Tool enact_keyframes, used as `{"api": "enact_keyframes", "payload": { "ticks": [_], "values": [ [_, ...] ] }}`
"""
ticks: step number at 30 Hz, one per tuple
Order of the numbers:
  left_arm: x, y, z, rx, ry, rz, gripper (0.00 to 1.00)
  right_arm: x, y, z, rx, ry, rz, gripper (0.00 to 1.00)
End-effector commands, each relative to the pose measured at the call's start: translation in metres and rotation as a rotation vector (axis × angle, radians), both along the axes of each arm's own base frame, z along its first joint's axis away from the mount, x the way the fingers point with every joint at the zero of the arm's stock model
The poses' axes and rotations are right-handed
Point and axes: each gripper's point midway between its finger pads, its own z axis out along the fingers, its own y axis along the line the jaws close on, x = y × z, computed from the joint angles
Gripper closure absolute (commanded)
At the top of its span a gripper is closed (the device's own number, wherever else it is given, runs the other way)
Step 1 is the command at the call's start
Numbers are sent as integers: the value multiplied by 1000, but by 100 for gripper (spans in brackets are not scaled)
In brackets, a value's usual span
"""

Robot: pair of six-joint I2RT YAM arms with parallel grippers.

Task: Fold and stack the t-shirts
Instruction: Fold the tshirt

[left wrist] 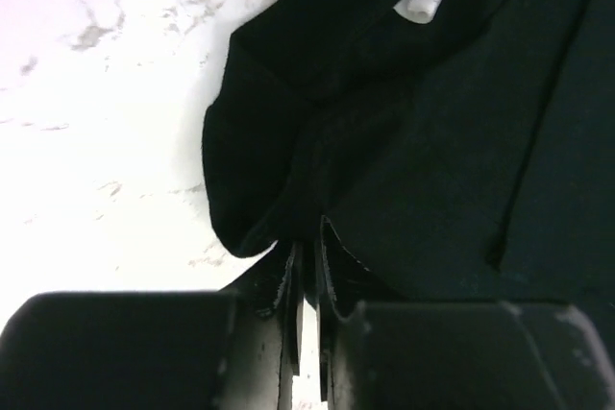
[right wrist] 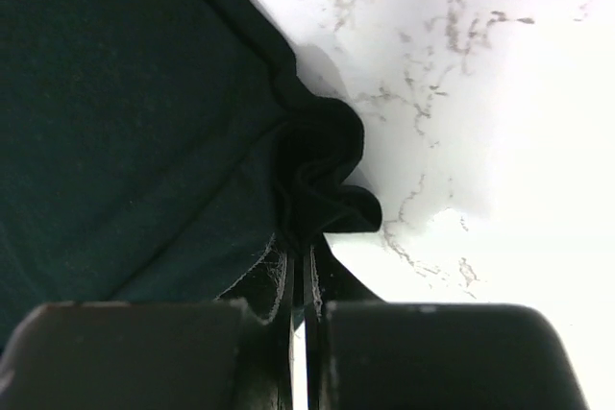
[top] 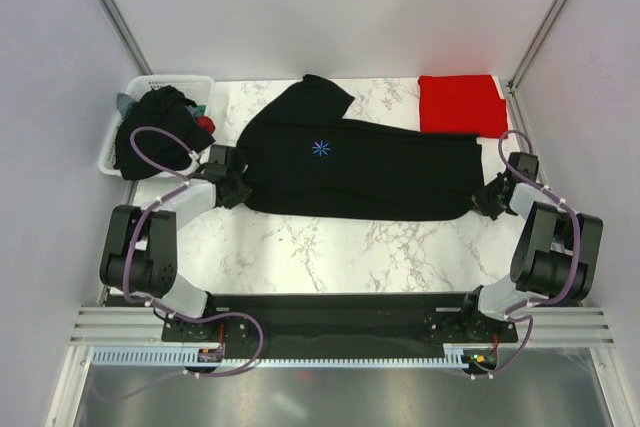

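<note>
Shows black shirt [top: 360, 162] spread across table [top: 330, 247], near edge bare, red shirt [top: 461, 104] far right. Elbows bent low: left gripper [left wrist: 306, 254] pinching shirt's left end, right gripper [right wrist: 298, 258] clamped on bunched right end.

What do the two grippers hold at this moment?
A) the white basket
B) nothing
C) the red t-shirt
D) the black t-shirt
D: the left gripper and the right gripper are each shut on bunched cloth at opposite ends of the black t-shirt.
</note>
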Motion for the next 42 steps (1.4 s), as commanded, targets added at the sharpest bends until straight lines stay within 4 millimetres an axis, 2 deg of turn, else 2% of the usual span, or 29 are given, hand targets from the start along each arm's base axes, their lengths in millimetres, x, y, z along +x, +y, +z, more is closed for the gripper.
{"api": "enact_keyframes", "payload": {
  "ticks": [1, 3, 5, 6, 7, 9, 11, 16, 17, 18, 19, 20, 21, 22, 23, 24, 27, 29, 31, 32, 34, 35, 36, 37, 38, 39, 40, 41, 42],
  "values": [
    [18, 8, 59, -9, -155, 53, 89, 10, -2, 19, -24, -29, 20, 100],
    [3, 11, 74, -5, -160, 62, 90, 3, -1, 27, -25, -28, 12, 100],
    [-11, 16, 103, -9, -224, 78, 91, -4, 1, 42, -32, -46, 3, 100],
    [-27, 19, 100, -6, -194, 83, 91, -7, 1, 47, -38, -48, -2, 100],
    [-36, 20, 118, -21, -248, 89, 91, -12, 1, 49, -44, -41, -6, 100],
    [-60, 21, 111, -35, -216, 97, 90, -26, 1, 56, -55, -29, -23, 100],
    [-79, 20, 121, -70, -256, 97, 90, -41, -1, 60, -58, -21, -45, 100],
    [-135, 7, 95, -201, -168, 125, 82, -70, -2, 63, -77, -9, -83, 100],
    [-142, 5, 93, -224, -164, 131, 77, -76, 1, 62, -69, 2, -82, 94],
    [-145, -2, 101, -270, -200, 124, 68, -80, 4, 61, -61, 2, -75, 56],
    [-148, -11, 107, -319, -210, 99, 47, -81, 8, 68, -56, -31, -66, 25],
    [-156, -13, 107, -341, -190, 115, 29, -85, 10, 70, -53, -38, -71, 5],
    [-156, -15, 119, -372, -222, 121, 9, -87, 11, 72, -53, -54, -78, 2],
    [-158, -15, 124, -377, -232, 120, 1, -86, 11, 81, -66, -99, -82, 2],
    [-159, -14, 129, -375, -235, 117, 0, -84, 13, 85, -64, -123, -74, 2],
    [-157, -14, 147, -369, -280, 92, 0, -81, 14, 92, -64, -148, -67, 2],
    [-144, -9, 173, -304, -342, 39, 0, -70, 18, 109, -51, -203, -29, 2],
    [-127, -8, 172, -244, -313, 7, 0, -62, 24, 118, -52, -239, 5, 2],
    [-103, -9, 187, -181, -345, -58, 2, -54, 31, 128, -66, -283, 41, 2],
    [-88, -9, 178, -150, -300, -69, 2, -46, 44, 135, -71, -322, 85, 2],
    [-53, -7, 193, -87, -346, -97, 2, -31, 57, 155, -104, -447, 118, 2],
    [-33, -8, 176, -55, -284, -108, 2, -28, 81, 159, -82, -491, 173, 2],
    [-8, -10, 195, -27, -349, -135, 2, -28, 88, 149, -87, -496, 178, 2],
    [7, -10, 195, -3, -350, -141, 2, -21, 101, 156, -85, -559, 205, 2],
    [30, -13, 169, 19, -281, -156, 2, -23, 127, 153, -62, -579, 283, 2],
    [53, -15, 185, 39, -325, -179, 3, -24, 139, 134, -57, -553, 319, 2],
    [74, -19, 182, 46, -336, -191, 3, -21, 145, 127, -80, -554, 329, 2],
    [90, -22, 178, 52, -331, -205, 4, -22, 171, 123, -69, -586, 403, 2],
    [119, -28, 165, 66, -308, -226, 4, -22, 180, 118, -85, -589, 431, 2]
  ]
}}
